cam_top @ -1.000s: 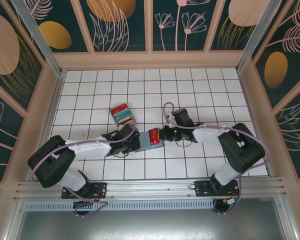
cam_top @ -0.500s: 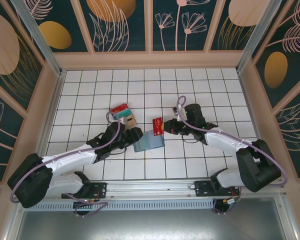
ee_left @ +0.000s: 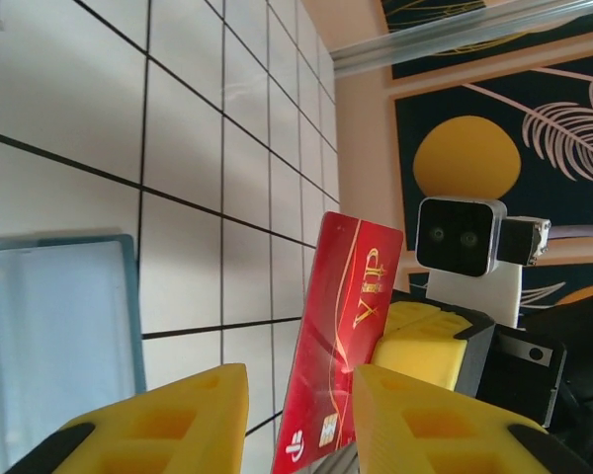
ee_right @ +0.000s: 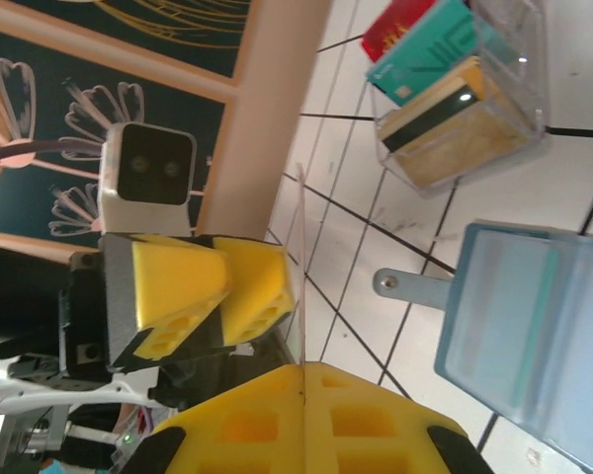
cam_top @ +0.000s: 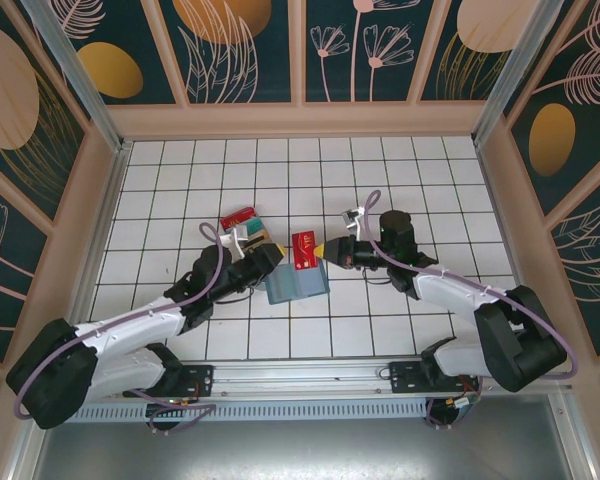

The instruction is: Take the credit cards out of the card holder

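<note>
Where your two arms stretch inward over the table and meet tip to tip, your right gripper (cam_top: 328,250) has its fingers pinched together on one edge of the red card (cam_top: 304,250), holding it upright above the tiles. Your left gripper (ee_left: 298,387) faces it with fingers apart and the card standing just ahead of their tips; neither pad touches it yet. Just beside the left fingers, on the base side, the card holder (cam_top: 297,283) lies flat. Beyond those fingers a clear box (cam_top: 263,240) holds the boxed cards (ee_right: 425,54), red, teal and tan. The tiled surface (cam_top: 400,170) is white with dark grout, and floral walls (cam_top: 250,50) enclose it.
</note>
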Available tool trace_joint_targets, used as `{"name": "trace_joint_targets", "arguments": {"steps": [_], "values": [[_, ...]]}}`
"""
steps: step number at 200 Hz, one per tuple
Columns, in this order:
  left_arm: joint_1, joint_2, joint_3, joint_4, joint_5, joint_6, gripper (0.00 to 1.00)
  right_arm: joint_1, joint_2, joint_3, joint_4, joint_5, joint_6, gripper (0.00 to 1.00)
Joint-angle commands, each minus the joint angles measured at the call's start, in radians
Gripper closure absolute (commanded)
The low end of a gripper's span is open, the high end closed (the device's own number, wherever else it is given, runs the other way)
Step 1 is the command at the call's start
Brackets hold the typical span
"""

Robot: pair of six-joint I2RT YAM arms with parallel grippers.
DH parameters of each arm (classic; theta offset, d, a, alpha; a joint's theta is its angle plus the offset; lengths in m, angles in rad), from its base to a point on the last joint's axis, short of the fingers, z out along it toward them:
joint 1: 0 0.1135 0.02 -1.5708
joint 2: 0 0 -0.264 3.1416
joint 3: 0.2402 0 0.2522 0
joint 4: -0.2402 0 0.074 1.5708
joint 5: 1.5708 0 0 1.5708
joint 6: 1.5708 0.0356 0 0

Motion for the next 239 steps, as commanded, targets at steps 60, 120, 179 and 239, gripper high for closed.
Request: {"name": "trace_joint_targets", "arguments": {"steps": [60, 120, 179, 239], "values": [[0.004, 0.051, 0.019, 0.142, 0.095, -0.026, 0.71, 0.01, -0.018, -0.014, 0.149, -0.083, 0.053, 1.0], [0.004, 0.087, 0.04, 0.18, 0.118, -0.031, 0.78, 0.033, 0.018, 0.004, 0.167, -0.093, 0.053, 1.0], [0.004, 0.077, 0.046, 0.182, 0.107, -0.029, 1.0, 0.028, 0.034, 0.012, 0.1, -0.077, 0.002, 0.83], [0.023, 0.009, 0.223, -0.35, -0.031, 0.251, 1.0, -0.008, -0.002, 0.053, -0.103, 0.017, -0.112, 0.11]]}}
